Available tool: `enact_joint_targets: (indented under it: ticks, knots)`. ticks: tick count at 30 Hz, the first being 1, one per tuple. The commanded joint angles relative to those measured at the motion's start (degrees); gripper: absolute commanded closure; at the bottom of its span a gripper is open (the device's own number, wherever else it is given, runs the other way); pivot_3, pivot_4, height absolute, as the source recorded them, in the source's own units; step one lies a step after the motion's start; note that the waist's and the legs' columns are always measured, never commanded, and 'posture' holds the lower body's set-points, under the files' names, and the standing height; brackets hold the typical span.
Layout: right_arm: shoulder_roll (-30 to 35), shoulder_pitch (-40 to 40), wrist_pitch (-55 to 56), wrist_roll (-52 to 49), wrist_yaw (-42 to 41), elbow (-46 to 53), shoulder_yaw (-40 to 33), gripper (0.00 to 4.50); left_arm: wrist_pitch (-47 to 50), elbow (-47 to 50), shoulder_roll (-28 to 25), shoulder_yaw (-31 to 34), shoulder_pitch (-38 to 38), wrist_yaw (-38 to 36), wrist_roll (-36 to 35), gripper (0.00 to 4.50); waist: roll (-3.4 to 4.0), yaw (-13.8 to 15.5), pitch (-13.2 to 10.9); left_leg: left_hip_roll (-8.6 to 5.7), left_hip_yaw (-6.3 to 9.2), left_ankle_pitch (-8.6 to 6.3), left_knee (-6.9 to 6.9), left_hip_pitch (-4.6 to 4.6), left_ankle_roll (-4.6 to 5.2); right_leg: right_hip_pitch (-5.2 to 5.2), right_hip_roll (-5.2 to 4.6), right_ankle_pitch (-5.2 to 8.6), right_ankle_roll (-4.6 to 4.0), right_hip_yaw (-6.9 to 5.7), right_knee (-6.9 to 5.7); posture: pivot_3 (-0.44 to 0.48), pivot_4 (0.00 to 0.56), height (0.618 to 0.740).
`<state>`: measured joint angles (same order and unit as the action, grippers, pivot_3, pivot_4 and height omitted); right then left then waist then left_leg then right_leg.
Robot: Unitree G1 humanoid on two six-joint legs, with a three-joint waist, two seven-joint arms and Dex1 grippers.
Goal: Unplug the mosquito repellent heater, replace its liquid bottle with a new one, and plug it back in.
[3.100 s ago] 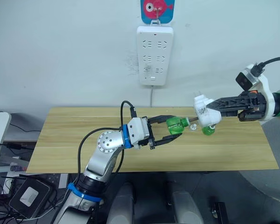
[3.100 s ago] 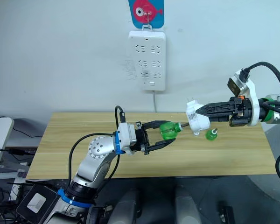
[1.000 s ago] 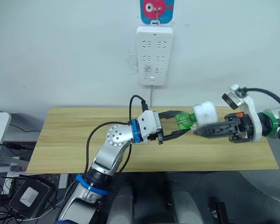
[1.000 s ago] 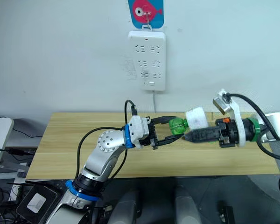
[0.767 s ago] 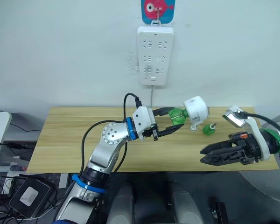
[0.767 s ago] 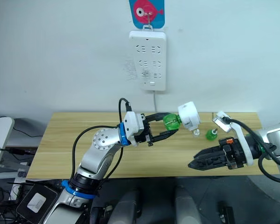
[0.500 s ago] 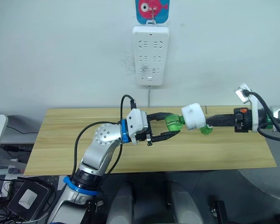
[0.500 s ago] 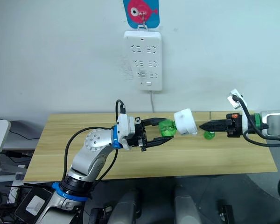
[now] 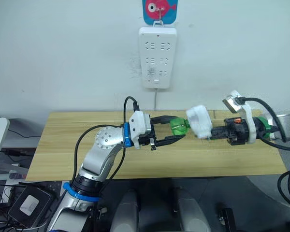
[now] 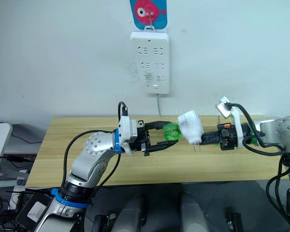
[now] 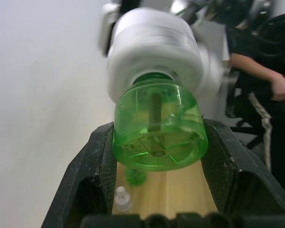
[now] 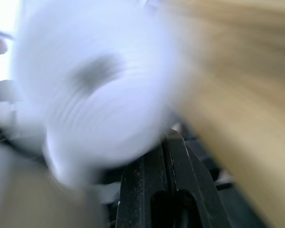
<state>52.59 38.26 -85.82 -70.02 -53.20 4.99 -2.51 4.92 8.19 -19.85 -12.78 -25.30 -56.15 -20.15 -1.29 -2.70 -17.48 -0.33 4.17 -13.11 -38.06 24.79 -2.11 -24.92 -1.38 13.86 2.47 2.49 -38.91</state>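
Midair, above the wooden bench (image 9: 63, 145), the mosquito repellent heater (image 9: 199, 121) is a small white rounded body with a clear green bottle (image 9: 179, 125) screwed into its socket. The left gripper (image 9: 171, 129) clamps the bottle between its black fingers (image 11: 97, 161). The right gripper (image 9: 213, 133) meets the heater's far side; its fingers are shut. Behind, a white power strip (image 9: 157, 57) hangs on the pale wall under a blue fish hook (image 9: 159, 9). A second green bottle (image 11: 134, 175) and a small clear cap (image 11: 122, 198) lie on the bench.

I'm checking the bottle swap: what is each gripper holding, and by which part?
Left gripper clamps the green bottle by its body. The right gripper's hold on the white heater cannot be told.
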Motion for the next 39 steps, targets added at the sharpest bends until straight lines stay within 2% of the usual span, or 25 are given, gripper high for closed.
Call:
enact_joint_targets:
  ticks: [1,7,11,15,19,22,28,32,35,39]
  knots:
    - [-0.41,0.81,-4.71,-7.26,2.66,3.15,-5.29,4.47,-1.87,-0.44,0.51,0.96,-0.57,0.89,0.64,2.27,0.00,-0.02,0.00,0.00,0.00,0.00,0.00,0.00,0.00,0.00,0.00,0.00,0.00,0.00,0.00,-0.073,0.273,0.740]
    - [-3.60,6.55,-6.67,-11.21,10.18,0.01,-6.94,4.47,-2.51,-0.51,0.80,0.34,-0.27,0.62,0.99,2.27,0.00,-0.24,0.00,0.01,-0.02,0.00,0.00,0.00,0.00,-0.01,0.00,0.00,0.00,0.01,-0.01,-0.086,0.272,0.740]
    - [-5.18,12.44,-6.68,-10.81,12.33,-4.73,-6.15,4.47,-2.60,-0.14,0.81,0.05,-0.11,0.36,1.07,2.27,0.00,-0.34,0.00,0.00,-0.01,0.00,0.01,0.01,0.00,-0.01,0.01,0.00,0.00,-0.01,0.00,-0.085,0.273,0.740]
    - [-7.42,16.30,-3.52,-4.40,13.31,-7.32,-4.08,4.47,-2.28,0.46,0.63,-0.21,0.15,0.04,0.85,2.27,0.00,-0.37,0.00,0.01,-0.02,0.00,0.03,0.01,0.00,-0.02,0.01,0.00,0.00,0.00,0.01,-0.083,0.273,0.740]
    - [-8.11,17.56,6.85,8.78,12.03,-9.88,2.02,4.47,-1.92,1.73,0.33,-0.70,0.76,-0.41,0.45,2.27,0.00,-0.38,0.00,0.01,-0.03,0.00,0.03,0.01,0.00,-0.03,0.00,0.00,0.00,0.00,0.02,-0.078,0.273,0.740]
    - [-7.09,17.15,14.97,17.11,6.53,-10.84,7.29,4.47,-1.42,2.99,0.10,-0.88,1.35,-0.74,-0.08,2.27,0.00,-0.33,0.00,0.00,-0.03,0.00,0.03,0.02,0.00,-0.05,-0.01,0.00,0.00,0.00,0.02,-0.063,0.276,0.740]
    - [-6.16,15.16,18.40,22.86,-1.60,-11.70,10.55,4.47,0.22,4.76,0.35,-0.29,1.89,-0.49,-1.01,2.27,0.00,-0.33,0.00,0.02,-0.01,0.00,0.06,0.03,0.00,-0.08,0.00,0.00,0.00,-0.01,0.03,-0.056,0.278,0.740]
    - [-4.28,9.77,19.18,24.79,-5.58,-9.44,11.39,4.47,1.26,5.59,0.76,0.11,2.03,0.10,-1.77,2.27,0.00,-0.03,0.00,0.00,0.01,0.00,0.05,0.03,0.00,-0.06,-0.01,0.00,0.00,-0.01,0.03,-0.056,0.278,0.740]
    - [-3.74,6.33,17.71,24.01,-6.08,-5.95,10.05,4.47,2.12,5.36,0.96,0.69,1.82,0.99,-1.95,2.27,0.00,-0.06,-0.01,0.00,0.00,0.00,0.04,0.03,0.00,-0.06,-0.02,0.00,0.00,0.01,0.02,-0.050,0.279,0.740]
    - [-4.36,5.53,16.42,24.25,-3.65,-5.64,6.82,4.47,1.59,4.55,0.55,1.01,1.72,1.01,-1.29,2.27,0.00,-0.31,0.00,0.02,0.00,0.00,0.03,0.01,0.00,-0.07,0.00,0.00,0.00,0.01,-0.03,-0.057,0.279,0.740]
